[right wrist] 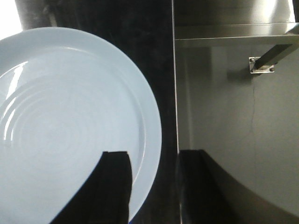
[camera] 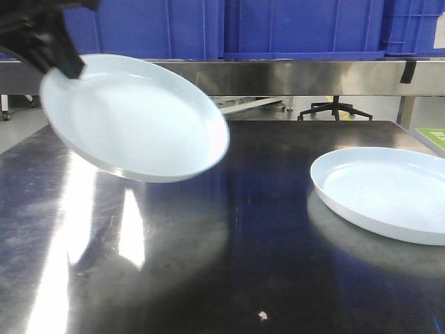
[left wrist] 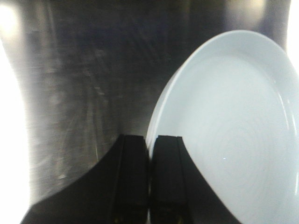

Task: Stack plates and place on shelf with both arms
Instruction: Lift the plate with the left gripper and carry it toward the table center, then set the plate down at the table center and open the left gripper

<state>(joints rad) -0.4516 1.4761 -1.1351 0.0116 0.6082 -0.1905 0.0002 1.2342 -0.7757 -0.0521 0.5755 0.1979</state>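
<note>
**First plate aloft, its twin waits on the steel**

Your left claw (left wrist: 150, 140) is pinched tight on the rim of the lifted plate (camera: 135, 118). In the front view it hangs tilted at ten o'clock, clear of the tabletop (camera: 229, 278), likely so it can settle on the table beside its twin. The resting plate (camera: 382, 191) lies flat at three o'clock, near the tabletop's edge. Your right claw (right wrist: 153, 154) stands wide across its rim, one finger above the plate and the other outside; contact cannot be told. Both plates are round, shallow, pale bluish-white and glossy, with raised rims and faint concentric rings. The tabletop is dark brushed metal, streaked with glare. Nothing is stacked.
</note>
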